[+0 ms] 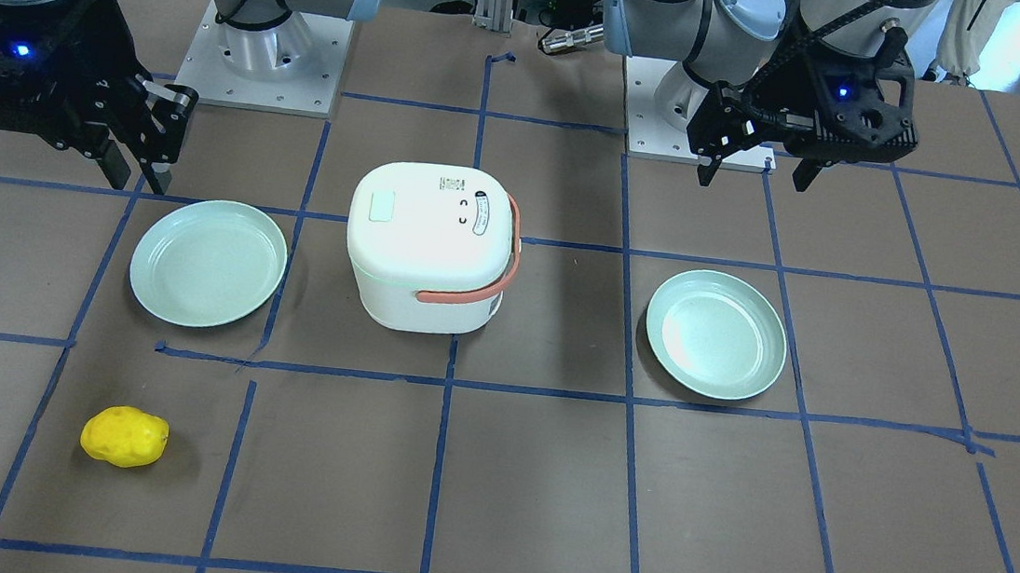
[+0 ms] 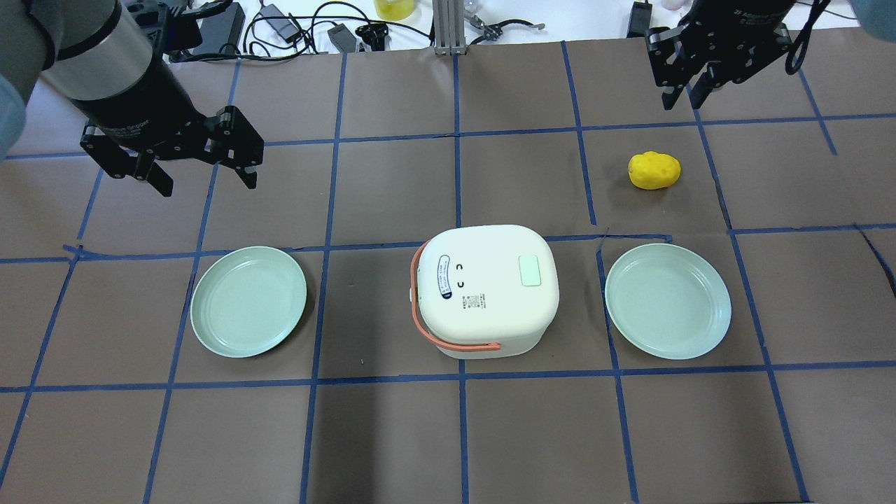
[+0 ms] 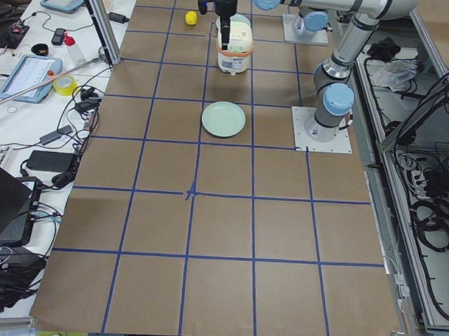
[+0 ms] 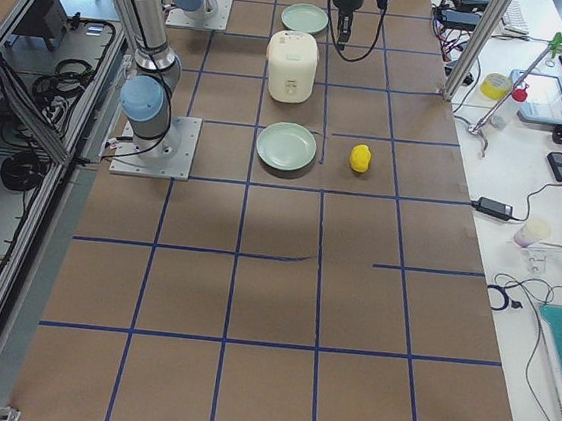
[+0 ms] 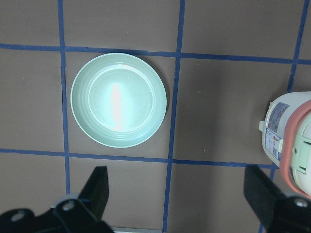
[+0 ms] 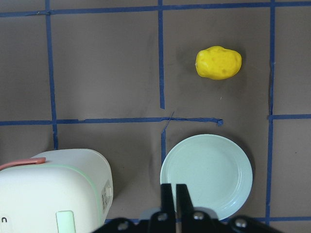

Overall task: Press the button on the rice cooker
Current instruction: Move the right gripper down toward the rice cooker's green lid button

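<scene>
Overhead exterior, nearest first: brown desk [image 2: 392, 434] under blue tape grid. Mid-row, white rice cooker [image 2: 486, 290] upright, lid down, orange handle folded low around left side. Pale green button [image 2: 530, 270] on lid toward right side, untouched. Flanked by left plate [image 2: 248, 301] and right plate [image 2: 668, 301], each well apart. Farther out, yellow lump [image 2: 654, 170] beyond right plate. Farthest: left gripper [image 2: 208, 183] aloft, fingers spread wide; right gripper [image 6: 174, 191] aloft too, fingers nearly shut, still closing on nothing.
</scene>
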Available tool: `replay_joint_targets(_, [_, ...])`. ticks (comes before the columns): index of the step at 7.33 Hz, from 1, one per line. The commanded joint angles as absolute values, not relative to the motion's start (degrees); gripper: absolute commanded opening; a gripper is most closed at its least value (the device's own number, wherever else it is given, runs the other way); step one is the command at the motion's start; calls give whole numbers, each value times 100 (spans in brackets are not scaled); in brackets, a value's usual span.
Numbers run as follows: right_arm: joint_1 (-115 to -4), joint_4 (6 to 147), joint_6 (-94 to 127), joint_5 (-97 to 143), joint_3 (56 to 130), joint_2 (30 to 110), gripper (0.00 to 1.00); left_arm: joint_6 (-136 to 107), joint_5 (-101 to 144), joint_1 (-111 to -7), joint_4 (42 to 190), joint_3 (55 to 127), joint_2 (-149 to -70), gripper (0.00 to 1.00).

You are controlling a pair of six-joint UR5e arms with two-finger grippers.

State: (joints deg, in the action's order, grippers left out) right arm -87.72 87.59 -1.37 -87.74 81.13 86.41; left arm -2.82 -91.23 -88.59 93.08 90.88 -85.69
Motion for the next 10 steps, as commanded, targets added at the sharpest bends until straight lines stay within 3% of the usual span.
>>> replay_joint_targets(1, [-8824,8510,8,-8675,8147,8657,0,-290,-9123,-8859,9308,9088,-8569,100])
replay_joint_targets(6, [-9605,8612,747,-8657,8822,8657,0,-281,-9123,-8859,9308,9088,-8569,100])
replay_joint_targets(10, [-10290,9602,1116,-8666,9761,8640,0,-281,-9123,-8859,9308,9088,-8569,100])
